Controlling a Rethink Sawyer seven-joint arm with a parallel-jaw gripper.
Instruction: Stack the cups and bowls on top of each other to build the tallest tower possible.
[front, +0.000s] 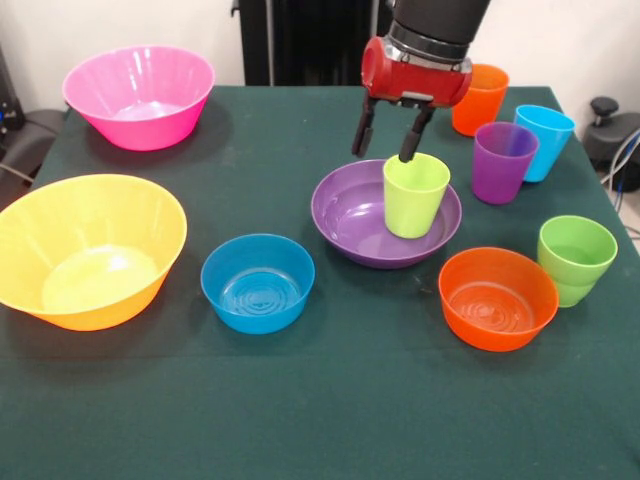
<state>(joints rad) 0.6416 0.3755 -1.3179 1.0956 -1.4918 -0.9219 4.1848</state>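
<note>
My gripper (385, 145) hangs open, fingers spread and empty, just above the far rim of the lime-yellow cup (415, 195). Cup stands upright inside the wide purple bowl (345, 215), toward its right side. Small blue bowl (258, 282) sits alone on the table (320, 420), left of the purple one. Fingertip-to-rim contact: looks apart, hard to confirm from this angle.
</note>
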